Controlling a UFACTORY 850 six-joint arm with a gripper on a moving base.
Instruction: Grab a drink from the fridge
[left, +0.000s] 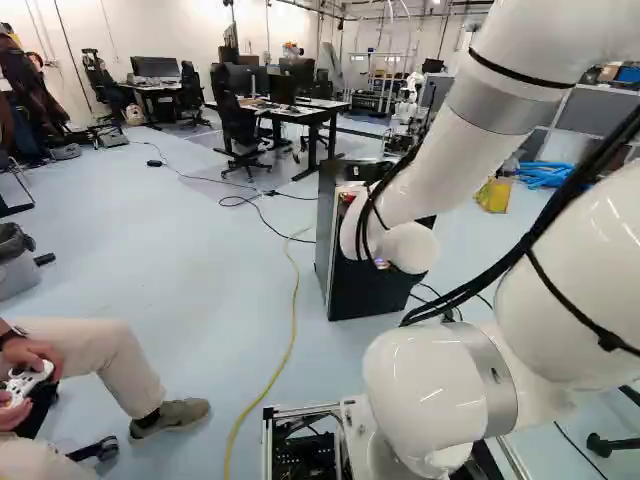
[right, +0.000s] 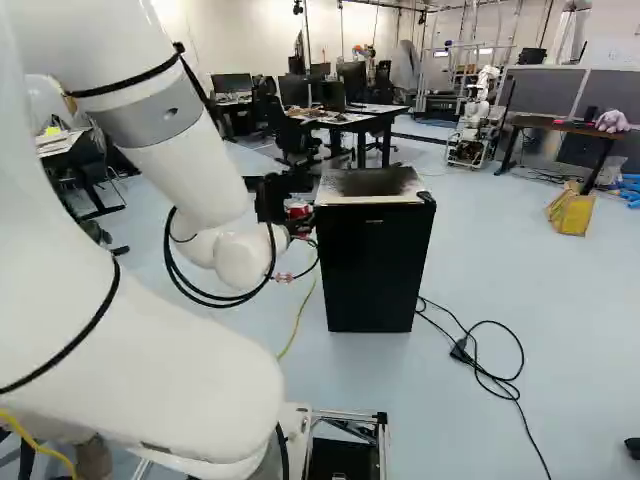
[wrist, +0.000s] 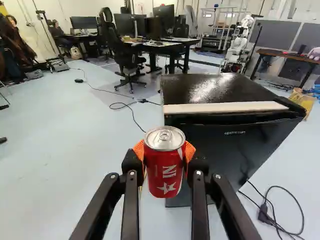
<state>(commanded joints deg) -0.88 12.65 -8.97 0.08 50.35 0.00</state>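
Just beside the top of the little black fridge (right: 375, 265), on the left of it in the right base view, the gripper (right: 298, 209) has got a red soda can (wrist: 164, 172), so yeah, drink in hand. Wrist view makes it pretty obvious: both fingers are closed on the can, one from each side, with the orange pads (wrist: 189, 151) squished up against it. Can's upright or close to it, silver lid and pull tab showing, some white lettering and a white star on the front. It's out of the fridge and clear of the floor, though I can't tell if it's touching the fridge's corner. Fridge door looks shut, and there's a pale strip running along the front edge of its glossy top. On the floor next to the fridge you've got a looped black cable (right: 522, 375) with a chunky plug, and a yellow cable (left: 294, 315) snakes across the floor in the left base view. Further back there's a desk (wrist: 172, 49) with monitors and an office chair (wrist: 127, 60), plus another robot (wrist: 238, 45) near a wooden table (right: 565, 125), and a yellow bag (right: 571, 212) sitting on the floor.
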